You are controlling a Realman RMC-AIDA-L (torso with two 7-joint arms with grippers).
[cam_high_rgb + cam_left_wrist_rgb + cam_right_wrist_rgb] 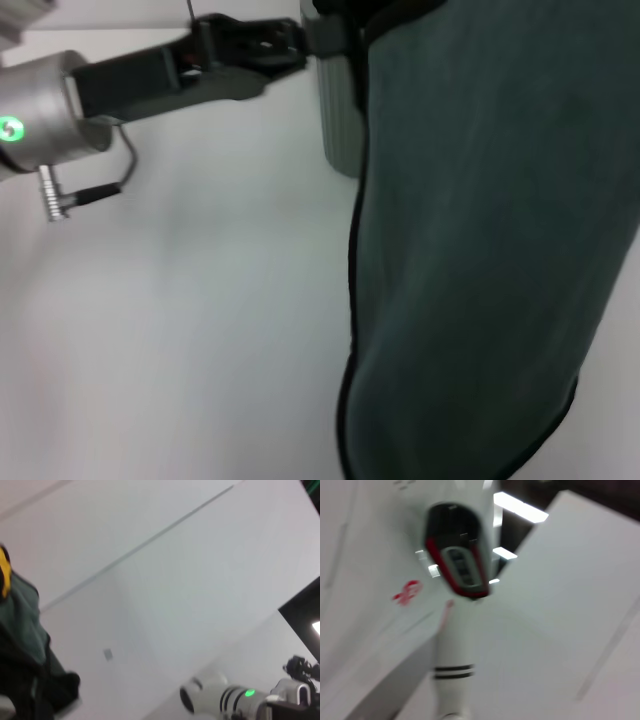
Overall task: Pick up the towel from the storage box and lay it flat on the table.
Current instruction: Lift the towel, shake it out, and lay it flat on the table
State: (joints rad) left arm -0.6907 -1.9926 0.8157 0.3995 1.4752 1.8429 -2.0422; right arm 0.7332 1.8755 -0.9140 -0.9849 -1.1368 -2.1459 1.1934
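The towel, dark grey-green with black stitched edging, hangs spread out and fills the right side of the head view, above the white table. My left gripper reaches in from the left and is shut on the towel's upper left corner. A bunched part of the towel shows in the left wrist view. The storage box, pale grey-green, shows as a narrow strip behind the towel's left edge. My right arm shows far off in the left wrist view; the towel hides it in the head view.
The robot's own white column with a black-and-red head fills the right wrist view. White wall panels stand behind. A yellow patch sits at the left wrist view's edge, above the bunched towel.
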